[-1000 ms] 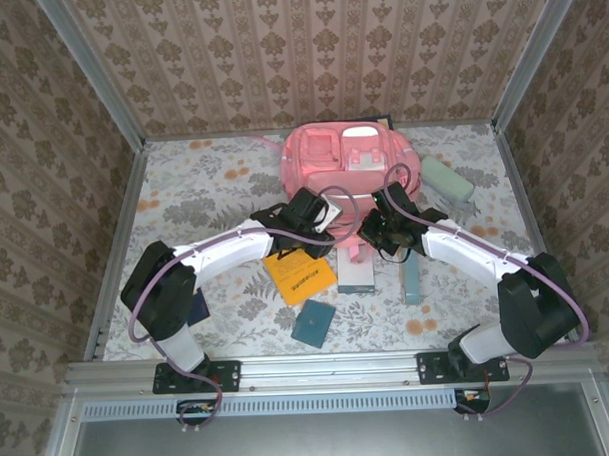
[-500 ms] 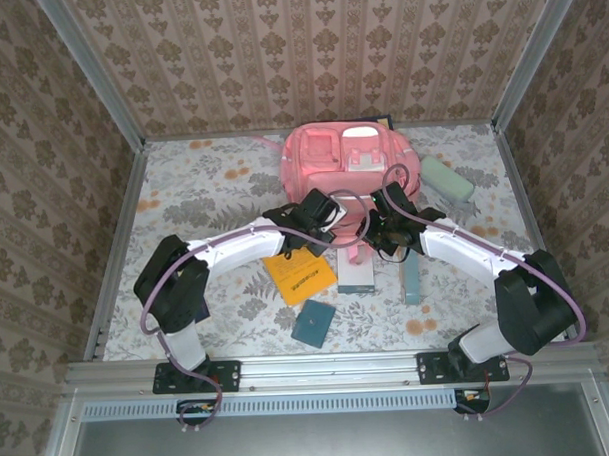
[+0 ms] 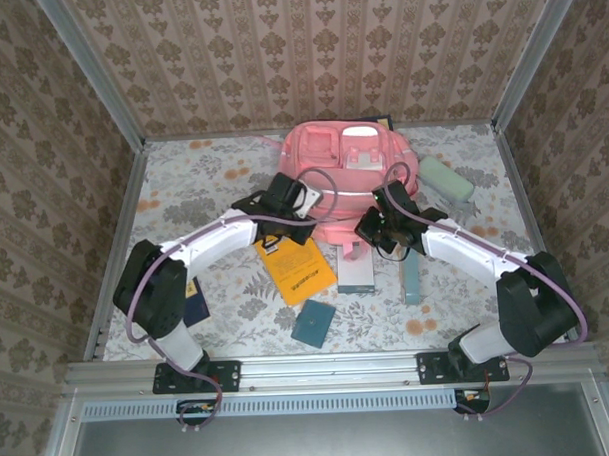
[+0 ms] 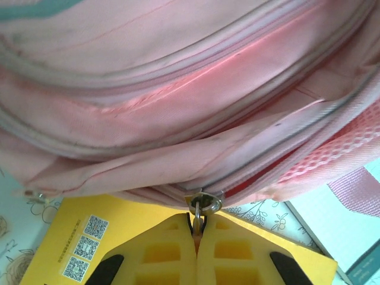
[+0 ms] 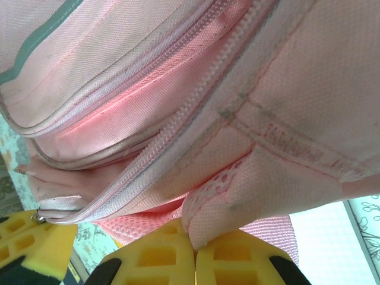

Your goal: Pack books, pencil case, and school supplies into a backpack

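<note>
We have just shut the left claw (image 4: 198, 230) on the metal zipper pull (image 4: 203, 202) of the large pink fabric backpack (image 4: 178, 89), the right claw (image 5: 194, 248) pinching its fabric, so unzipping can probably begin.

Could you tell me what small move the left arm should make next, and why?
Probably draw the left end effector sideways, dragging the zipper pull it is shut on, to start opening the backpack. The right end effector is shut on a fabric fold, which seems to brace the bag.
</note>
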`<action>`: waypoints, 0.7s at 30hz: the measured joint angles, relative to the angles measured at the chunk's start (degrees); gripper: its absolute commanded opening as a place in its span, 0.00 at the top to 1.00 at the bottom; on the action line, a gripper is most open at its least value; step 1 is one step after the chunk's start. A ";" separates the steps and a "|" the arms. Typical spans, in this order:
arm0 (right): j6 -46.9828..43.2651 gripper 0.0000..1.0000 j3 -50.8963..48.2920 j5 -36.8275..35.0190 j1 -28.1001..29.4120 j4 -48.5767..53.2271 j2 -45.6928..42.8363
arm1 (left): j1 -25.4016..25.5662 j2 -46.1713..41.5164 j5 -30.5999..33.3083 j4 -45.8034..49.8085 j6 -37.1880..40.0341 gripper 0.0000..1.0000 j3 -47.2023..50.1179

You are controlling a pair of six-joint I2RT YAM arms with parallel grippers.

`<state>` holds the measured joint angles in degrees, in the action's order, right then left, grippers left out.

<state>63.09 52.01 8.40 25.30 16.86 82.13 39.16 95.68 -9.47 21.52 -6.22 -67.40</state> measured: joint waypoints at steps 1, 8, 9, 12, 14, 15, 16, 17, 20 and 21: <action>-0.02 1.00 -0.39 0.09 -0.20 -0.26 -0.39 | -1.40 -0.07 -1.75 -0.28 -0.61 1.00 0.57; -0.42 1.00 -2.05 1.60 -1.73 -1.62 -0.98 | -8.15 1.18 -9.33 -0.37 -4.26 1.00 1.29; -0.59 1.00 -2.12 1.81 -2.03 -1.73 -1.01 | -9.05 1.97 -9.90 -0.35 -4.70 1.00 0.92; -1.36 1.00 -2.49 2.84 -3.10 -1.97 -1.16 | -12.33 4.81 -11.08 -0.07 -5.97 1.00 -0.63; -1.68 1.00 -2.97 3.28 -3.61 -2.08 -1.90 | -14.23 6.71 -11.74 0.00 -6.49 1.00 -2.27; -1.84 1.00 -3.15 3.43 -3.82 -2.05 -2.34 | -14.86 7.45 -11.91 0.00 -6.69 1.00 -3.08; -1.92 1.00 -3.37 3.56 -4.17 -2.10 -2.86 | -15.41 8.09 -12.24 0.13 -6.80 1.00 -4.02; -2.08 1.00 -3.52 3.80 -4.57 -2.10 -3.32 | -15.80 8.63 -12.41 0.46 -6.91 1.00 -5.05; -2.84 1.00 -3.85 4.15 -5.73 -2.12 -4.11 | -16.35 10.80 -12.52 1.86 -6.88 1.00 -9.14; -3.10 1.00 -3.89 4.20 -6.10 -2.12 -4.33 | -16.50 11.80 -12.52 2.32 -6.86 1.00 -10.75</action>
<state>59.99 48.12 12.60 19.20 14.74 77.80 22.65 107.48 -22.00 23.83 -13.08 -78.15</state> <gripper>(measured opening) 0.062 0.045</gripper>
